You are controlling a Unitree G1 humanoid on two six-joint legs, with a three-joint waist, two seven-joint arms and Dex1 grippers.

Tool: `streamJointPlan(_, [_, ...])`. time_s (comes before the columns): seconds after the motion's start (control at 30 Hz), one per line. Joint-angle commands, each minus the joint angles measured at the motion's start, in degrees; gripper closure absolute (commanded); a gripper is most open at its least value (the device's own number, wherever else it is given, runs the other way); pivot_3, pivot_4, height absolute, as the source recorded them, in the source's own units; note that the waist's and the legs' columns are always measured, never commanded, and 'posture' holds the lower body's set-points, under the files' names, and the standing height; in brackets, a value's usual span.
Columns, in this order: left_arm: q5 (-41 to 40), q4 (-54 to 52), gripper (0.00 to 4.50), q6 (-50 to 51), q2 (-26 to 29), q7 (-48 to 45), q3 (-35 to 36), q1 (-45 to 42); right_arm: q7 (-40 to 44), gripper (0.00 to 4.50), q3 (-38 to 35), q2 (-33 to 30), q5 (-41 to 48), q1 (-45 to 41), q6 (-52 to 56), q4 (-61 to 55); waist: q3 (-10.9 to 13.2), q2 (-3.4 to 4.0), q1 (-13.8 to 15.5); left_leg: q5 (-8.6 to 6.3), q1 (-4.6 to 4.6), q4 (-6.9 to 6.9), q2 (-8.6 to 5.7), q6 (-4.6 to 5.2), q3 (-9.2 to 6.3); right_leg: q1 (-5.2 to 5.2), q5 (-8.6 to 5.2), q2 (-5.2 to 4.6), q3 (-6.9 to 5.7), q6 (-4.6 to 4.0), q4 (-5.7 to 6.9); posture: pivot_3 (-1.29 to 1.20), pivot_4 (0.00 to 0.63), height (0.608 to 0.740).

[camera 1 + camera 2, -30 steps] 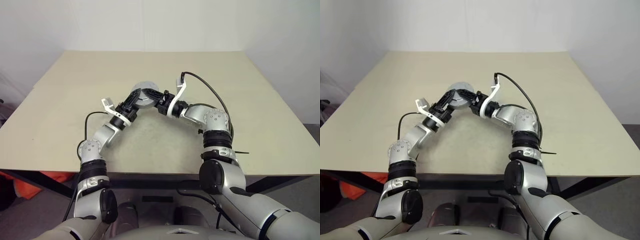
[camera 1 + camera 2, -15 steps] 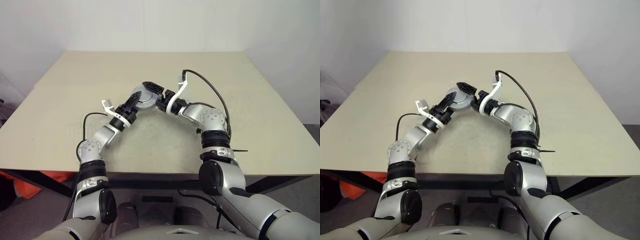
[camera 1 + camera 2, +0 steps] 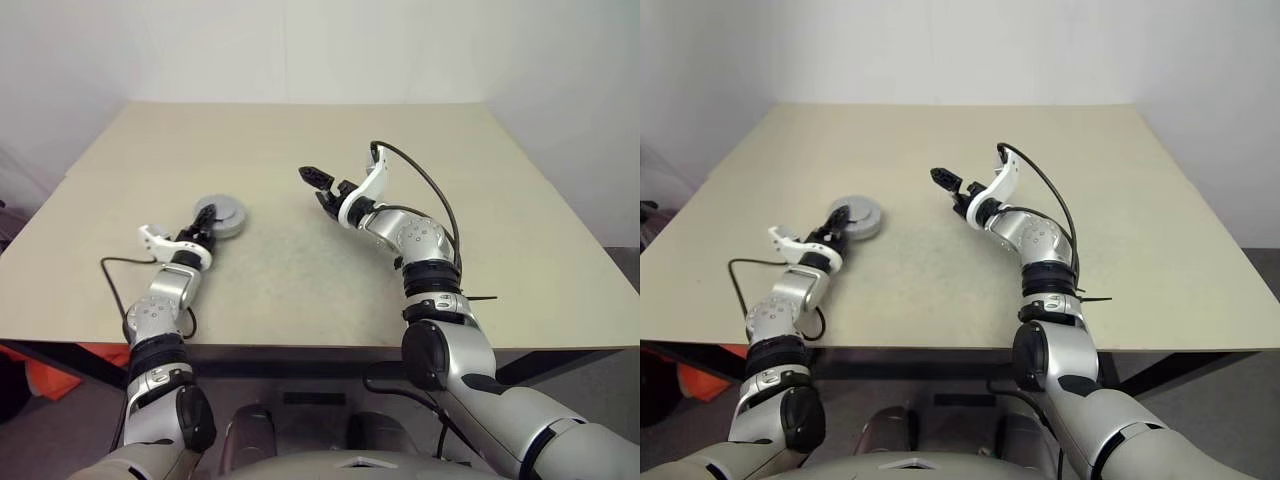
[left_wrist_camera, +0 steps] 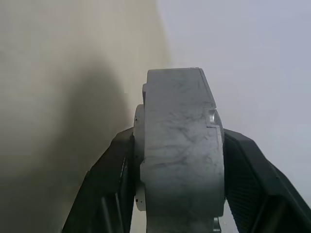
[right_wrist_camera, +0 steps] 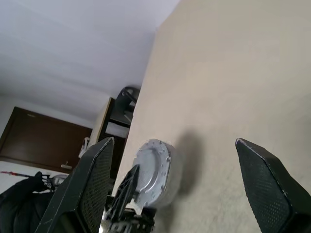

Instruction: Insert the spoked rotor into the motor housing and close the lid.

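With its lid on, the motor housing [image 3: 221, 215] sits clamped in the left gripper [image 3: 205, 222] at nine o'clock, the right gripper [image 3: 318, 183] spread empty, so the task looks nearly done.

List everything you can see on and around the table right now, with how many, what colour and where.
Round squat silver-grey metal motor housing, lid closed: one, silver-grey, on the table's left side, clamped between the left gripper's fingers.
Rectangular beige table: one, beige, in front of the robot, against a white wall.
Left gripper: one, black fingers, at the table's left, shut on the housing.
Right gripper: one, black fingers, above the table's middle, open, holding nothing.
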Motion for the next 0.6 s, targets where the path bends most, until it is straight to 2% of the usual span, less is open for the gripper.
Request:
streamJointPlan(0.03, [1.5, 0.4, 2.41, -4.2, 1.3, 0.6, 1.2, -3.0, 1.4, 0.02, 0.8, 0.1, 0.3, -1.7, -0.7, -0.4, 0.0, -0.07, 0.2, 0.00, -0.01, 0.01, 0.00, 0.00, -0.01, 0.00, 0.00, 0.00, -0.01, 0.00, 0.00, 0.00, 0.000, 0.740])
streamJointPlan(0.2, [4.1, 1.5, 2.41, -5.9, 2.2, 1.0, 1.2, -3.1, 2.2, 0.02, 1.3, 0.0, 0.2, -2.2, -0.8, 0.3, 0.0, -0.13, 0.2, 0.00, 0.04, 0.06, 0.01, 0.00, -0.09, 0.10, 0.00, 0.00, -0.05, -0.01, 0.04, 0.00, 0.000, 0.740])
streamJointPlan(0.23, [4.5, 1.2, 1.68, -6.0, 2.2, 1.0, 1.2, -2.8, 2.3, 0.00, 1.3, 0.0, 0.2, -2.2, -0.8, 0.4, 0.0, -0.13, 0.1, 0.00, 0.07, 0.07, 0.00, 0.00, -0.09, 0.11, 0.00, 0.00, -0.04, -0.01, 0.07, 0.00, 0.000, 0.740])
streamJointPlan(0.4, [6.0, 0.5, 0.10, -8.4, 3.3, 2.2, 2.2, -2.2, 2.9, 0.00, 1.6, -0.2, 0.0, -2.7, -0.5, 1.5, 0.0, -0.13, -0.2, 0.05, 0.33, 0.06, 0.00, -0.08, -0.08, 0.19, -0.11, 0.00, 0.01, -0.19, 0.28, 0.00, 0.000, 0.740])
streamJointPlan(0.6, [8.1, -0.7, 0.04, -11.0, 7.0, 4.0, 3.6, -1.8, 3.7, 0.00, 2.2, -0.4, -0.8, -3.8, 0.1, 4.0, 0.0, -0.14, -0.4, 0.20, 0.57, 0.05, 0.05, -0.33, -0.07, 0.26, -0.13, 0.02, 0.02, -0.24, 0.43, 0.00, 0.000, 0.740])
